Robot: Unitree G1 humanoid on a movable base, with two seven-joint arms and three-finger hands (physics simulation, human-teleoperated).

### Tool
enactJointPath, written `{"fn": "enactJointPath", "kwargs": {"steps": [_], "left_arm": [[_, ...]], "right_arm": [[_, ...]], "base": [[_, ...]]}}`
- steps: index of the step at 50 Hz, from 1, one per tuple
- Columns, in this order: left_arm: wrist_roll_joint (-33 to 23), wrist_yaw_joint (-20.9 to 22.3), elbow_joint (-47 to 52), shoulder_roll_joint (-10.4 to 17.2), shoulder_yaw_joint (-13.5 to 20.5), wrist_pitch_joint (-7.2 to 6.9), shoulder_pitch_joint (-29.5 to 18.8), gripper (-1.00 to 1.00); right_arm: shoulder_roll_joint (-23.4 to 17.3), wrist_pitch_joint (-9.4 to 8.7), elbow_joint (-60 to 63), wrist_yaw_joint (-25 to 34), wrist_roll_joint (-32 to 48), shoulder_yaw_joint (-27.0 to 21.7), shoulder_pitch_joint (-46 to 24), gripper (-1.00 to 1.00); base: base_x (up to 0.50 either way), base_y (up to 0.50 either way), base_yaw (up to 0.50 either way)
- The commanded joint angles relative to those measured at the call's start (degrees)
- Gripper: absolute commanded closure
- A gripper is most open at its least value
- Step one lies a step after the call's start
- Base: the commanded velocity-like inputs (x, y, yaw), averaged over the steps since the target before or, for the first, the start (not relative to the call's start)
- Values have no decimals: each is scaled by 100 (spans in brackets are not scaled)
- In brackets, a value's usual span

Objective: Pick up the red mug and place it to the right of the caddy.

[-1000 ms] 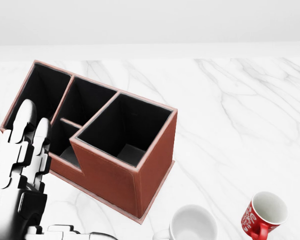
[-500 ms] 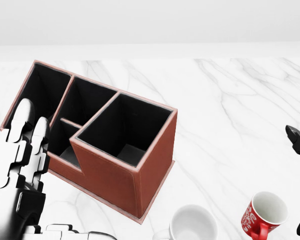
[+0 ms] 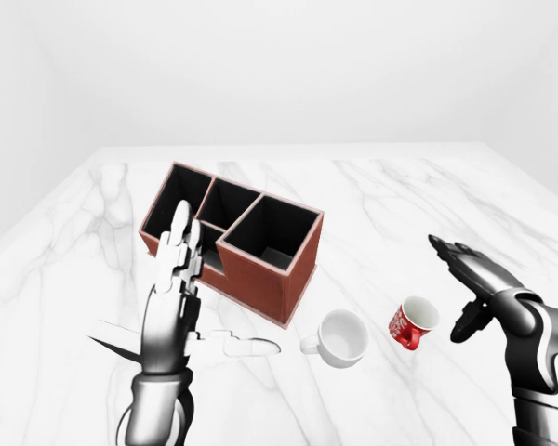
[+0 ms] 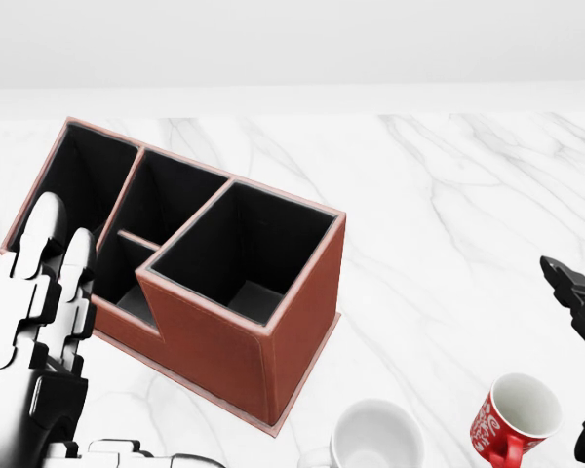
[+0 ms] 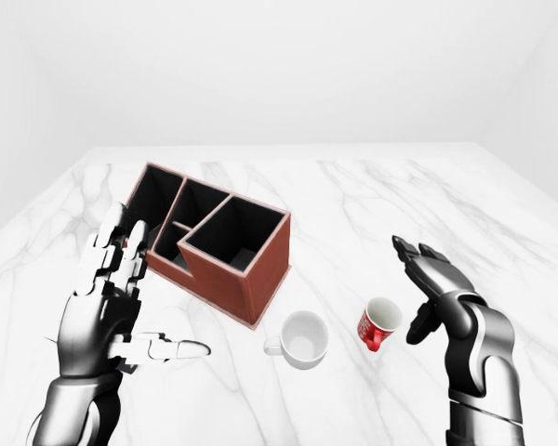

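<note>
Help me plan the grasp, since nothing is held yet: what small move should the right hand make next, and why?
Probably ease the right hand leftward in the left-eye view, onto the red mug. Its fingers are spread open beside the mug, apart from it, and the mug stands upright on the table with the white mug on its other side.

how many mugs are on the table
2. The red mug stands near the open right hand, not touching it. The white mug sits to its left in the left-eye view, below the caddy. No others show.
</note>
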State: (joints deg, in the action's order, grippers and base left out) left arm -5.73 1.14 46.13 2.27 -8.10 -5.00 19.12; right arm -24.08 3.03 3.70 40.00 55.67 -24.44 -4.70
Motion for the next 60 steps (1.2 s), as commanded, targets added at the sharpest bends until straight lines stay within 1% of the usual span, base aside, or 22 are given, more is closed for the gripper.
{"fn": "enactJointPath", "kwargs": {"steps": [1,7,9,10,11,14,19,23,27,32,36,39,43,47,48,54,58,60], "left_arm": [[55,-56,116,9,19,0,19,-100],[48,-57,27,8,8,0,-1,-100],[38,-64,44,6,-16,0,12,-100],[34,-73,54,7,-25,0,17,-100],[35,-79,39,11,-23,0,28,-100],[50,-66,79,18,-3,0,21,-100],[40,-66,-100,-3,1,0,-68,-100],[55,-57,24,4,8,0,4,-100],[56,-57,-21,-1,15,0,-18,-100],[48,-63,-20,9,-4,0,-20,-100],[62,-44,28,5,27,0,-31,-100],[70,-35,-47,-8,59,0,-64,-100],[28,-45,19,-4,-2,0,-15,-100],[40,-47,-21,-3,17,0,-39,-100],[47,-43,-9,-4,21,0,-39,-100],[33,-51,-12,-4,2,0,-28,-100],[67,-35,4,-3,44,0,-38,-100],[68,-35,9,-8,47,0,-36,-100]], "right_arm": [[-75,-137,320,0,89,162,43,-100],[-42,-187,430,0,163,242,22,-100],[-52,-189,268,0,245,307,-76,-100],[-41,-218,185,0,298,355,-113,-100],[-51,-182,59,0,363,417,-133,-100],[-29,-215,-134,0,484,562,-217,-100],[-9,-307,-99,0,565,667,-290,-100],[-11,-225,-125,0,631,676,-224,-100],[22,-271,-211,0,666,704,-277,-100],[34,-264,-255,0,808,783,-282,-100],[87,-315,-243,0,880,827,-309,-100],[111,-299,-285,0,883,849,-292,-100],[146,-273,-399,0,904,891,-245,-100],[155,-308,-440,0,896,918,-277,-100],[143,-289,-440,0,898,921,-262,-100],[173,-335,-553,0,912,975,-297,-100],[194,-405,-616,0,910,1004,-316,-100],[201,-378,-684,0,905,1027,-297,-100]], "base": [[0,0,0],[0,0,0],[0,0,0],[0,0,0],[0,0,0],[0,0,0],[0,0,0],[0,0,0],[0,0,0],[0,0,0],[0,0,0],[0,0,0],[0,0,0],[0,0,0],[0,0,0],[0,0,0],[0,0,0],[0,0,0]]}}
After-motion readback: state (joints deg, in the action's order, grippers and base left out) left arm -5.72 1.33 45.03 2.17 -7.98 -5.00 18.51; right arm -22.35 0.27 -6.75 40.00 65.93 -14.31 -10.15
